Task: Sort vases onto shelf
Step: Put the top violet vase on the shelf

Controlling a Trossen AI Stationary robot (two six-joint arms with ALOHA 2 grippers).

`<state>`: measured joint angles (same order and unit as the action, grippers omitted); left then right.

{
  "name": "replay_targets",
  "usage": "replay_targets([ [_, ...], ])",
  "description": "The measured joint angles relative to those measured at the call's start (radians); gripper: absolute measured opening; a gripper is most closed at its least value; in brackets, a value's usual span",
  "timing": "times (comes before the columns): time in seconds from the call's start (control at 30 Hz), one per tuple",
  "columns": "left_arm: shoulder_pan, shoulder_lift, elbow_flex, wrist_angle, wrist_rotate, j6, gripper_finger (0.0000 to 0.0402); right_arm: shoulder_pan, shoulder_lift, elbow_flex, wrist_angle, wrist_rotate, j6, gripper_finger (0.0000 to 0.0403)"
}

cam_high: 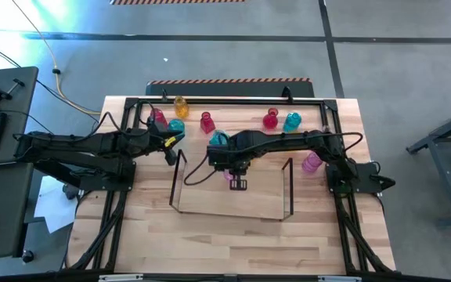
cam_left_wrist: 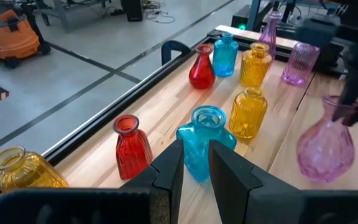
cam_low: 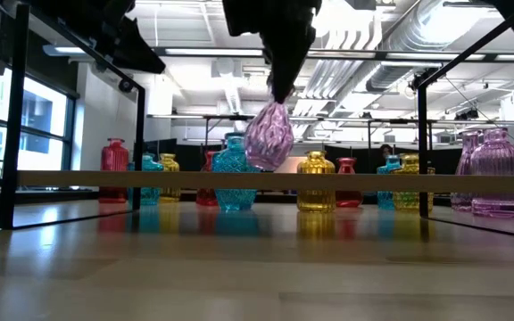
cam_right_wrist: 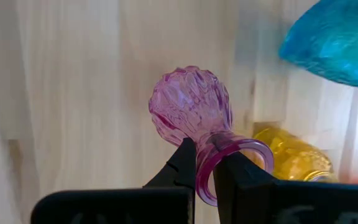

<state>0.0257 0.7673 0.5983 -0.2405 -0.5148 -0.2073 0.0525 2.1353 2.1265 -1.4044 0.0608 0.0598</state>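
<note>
One pink vase (cam_right_wrist: 190, 113) hangs over the shelf (cam_high: 233, 210), my right gripper (cam_right_wrist: 205, 163) pinching only its rim, so it could slip and strike the cyan vase (cam_low: 234, 174) just beyond, while my left gripper (cam_left_wrist: 195, 163), fingers slightly parted, waits far left.

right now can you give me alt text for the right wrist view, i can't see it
The right hand is shut on the neck of a pink vase, holding it by the rim with its ribbed round body hanging over pale wood. Beside it, partly hidden, are a yellow vase and a cyan vase at the picture's edge.
</note>
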Motion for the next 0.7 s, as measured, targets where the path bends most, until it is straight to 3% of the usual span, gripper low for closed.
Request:
replay_targets([
  [0.47,0.0,0.0,0.0,0.003,0.007,-0.001,0.0067,0.001,0.03,-0.001,-0.026,-0.009,0.012,0.0003],
  [0.7,0.0,0.0,0.0,0.004,0.007,-0.001,0.0067,0.003,0.033,-0.001,-0.003,-0.013,0.008,0.0048],
])
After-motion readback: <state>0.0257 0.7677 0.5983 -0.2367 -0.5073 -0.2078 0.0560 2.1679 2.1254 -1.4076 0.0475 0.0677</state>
